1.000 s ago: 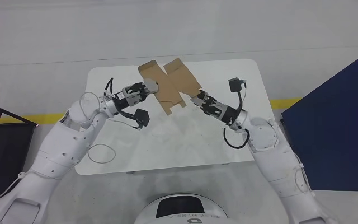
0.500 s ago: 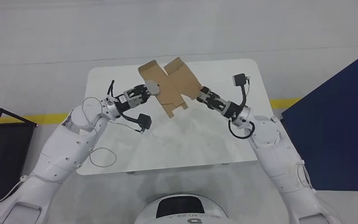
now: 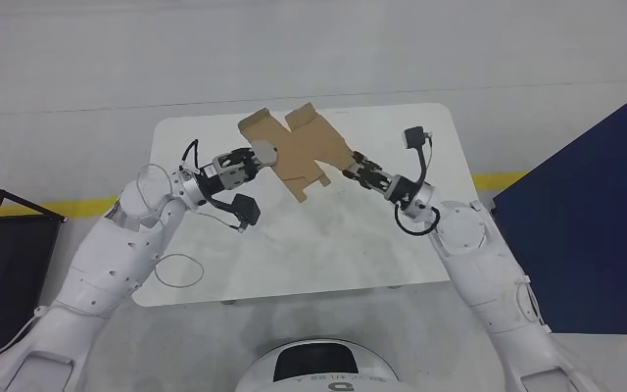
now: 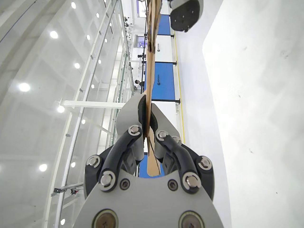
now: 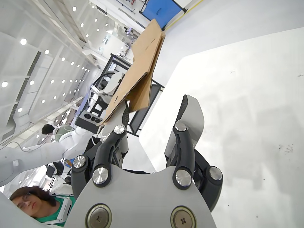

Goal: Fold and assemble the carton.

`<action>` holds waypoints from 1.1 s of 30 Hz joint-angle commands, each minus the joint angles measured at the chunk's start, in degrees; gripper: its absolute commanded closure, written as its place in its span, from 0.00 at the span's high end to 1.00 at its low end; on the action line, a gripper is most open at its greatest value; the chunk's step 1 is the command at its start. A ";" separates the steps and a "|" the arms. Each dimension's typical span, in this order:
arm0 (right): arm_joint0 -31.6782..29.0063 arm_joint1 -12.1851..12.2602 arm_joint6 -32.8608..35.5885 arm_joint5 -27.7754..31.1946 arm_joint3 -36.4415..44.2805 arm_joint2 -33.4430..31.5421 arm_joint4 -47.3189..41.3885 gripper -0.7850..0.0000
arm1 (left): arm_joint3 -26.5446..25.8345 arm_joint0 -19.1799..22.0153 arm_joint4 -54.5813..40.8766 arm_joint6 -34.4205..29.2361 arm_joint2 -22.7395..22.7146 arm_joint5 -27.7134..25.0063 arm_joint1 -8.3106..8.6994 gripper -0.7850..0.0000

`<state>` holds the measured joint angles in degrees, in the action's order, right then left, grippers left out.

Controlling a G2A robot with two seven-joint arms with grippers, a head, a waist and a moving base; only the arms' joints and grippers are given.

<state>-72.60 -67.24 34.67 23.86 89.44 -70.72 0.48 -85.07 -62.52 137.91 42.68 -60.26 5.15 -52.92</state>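
**Holding the flat carton aloft, second grasp not yet made**

Finding one: your left gripper has its fingers closed hard on one edge of the carton, with the board pinched between the pads. The carton is a flattened blank, carried in the air above the far side of the worktop. My reading is that it is held clear so the panels have room to swing open once a second hold is made.

Finding two: your right gripper sits at the opposite edge of the carton, its fingers spread wide with nothing between them. One finger lies right at the carton's lower corner, and the other stands off to the side. I judge this to be a line-up for a grasp on that edge, so that the two arms can work the blank open into a tube.

Limits of view: it cannot be settled whether that near finger touches the corner or only lies just beside it. From the left wrist the carton shows edge-on, so its creases and flaps cannot be read there. From above, the grippers cover the two edges they attend, and you cannot tell how far the layers have parted.
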 commanded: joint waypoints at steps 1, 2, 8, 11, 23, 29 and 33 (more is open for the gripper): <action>0.06 0.03 1.12 0.45 -0.23 -0.02 -1.54 0.45 | 0.05 0.02 0.79 -0.11 0.24 0.24 -0.10 0.00; 0.17 0.05 1.83 0.74 -0.46 0.00 -2.36 0.45 | 0.01 0.06 1.18 -0.12 0.33 0.42 -0.15 0.00; 1.11 0.13 4.56 1.18 -2.00 -0.21 -6.47 0.45 | -0.39 0.09 5.59 -1.54 0.60 2.51 -0.34 0.00; 1.36 0.09 4.15 0.73 -2.53 -0.17 -7.10 0.43 | -0.59 0.00 7.69 -2.08 0.59 3.39 -0.38 0.00; 2.28 -0.28 -0.54 -0.98 -3.34 1.45 -2.85 0.44 | -0.52 -0.28 6.25 -0.07 0.56 3.02 -0.86 0.00; 2.47 -0.53 -1.91 -0.79 -3.07 2.72 -1.42 0.44 | -0.24 -0.18 3.89 1.39 0.50 1.83 -1.14 0.00; 2.71 -0.77 -2.85 -0.36 -3.21 3.79 -0.70 0.43 | -0.24 -0.12 3.66 1.44 0.74 1.48 -1.36 0.00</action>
<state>-69.96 -67.96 32.05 23.49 86.30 -67.14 -0.38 -85.30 -62.64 141.50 44.16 -59.60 6.67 -54.23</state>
